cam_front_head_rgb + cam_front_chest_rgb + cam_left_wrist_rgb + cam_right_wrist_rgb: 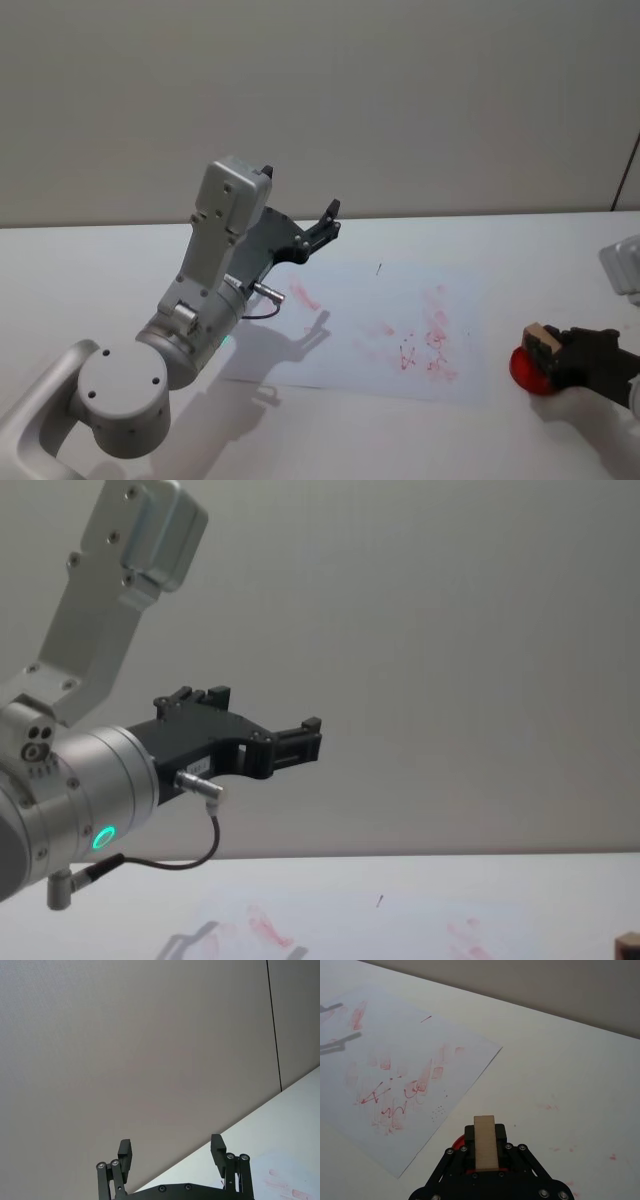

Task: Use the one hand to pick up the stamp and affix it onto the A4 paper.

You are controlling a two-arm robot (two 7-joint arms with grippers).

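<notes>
Right gripper [548, 352] is clamped on the wooden stamp [485, 1141], sitting over a red ink pad [526, 371] just off the A4 paper's [340, 330] right edge. Looks like inking; next it needs to lift and carry left over the sheet. Left gripper [322, 228] hangs raised farther back, jaws spread, empty.

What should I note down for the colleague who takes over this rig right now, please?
Right gripper: shut on the stamp, low beside a red ink pad, right of the A4 paper.
Left gripper: open, empty, raised above the table over the paper's left part.
Paper: flat on the table, already bearing smeared red marks.
Done: stamp gripped.
Left: carry it over the paper, press it down, lift off. Whether it is inked yet cannot be told.
</notes>
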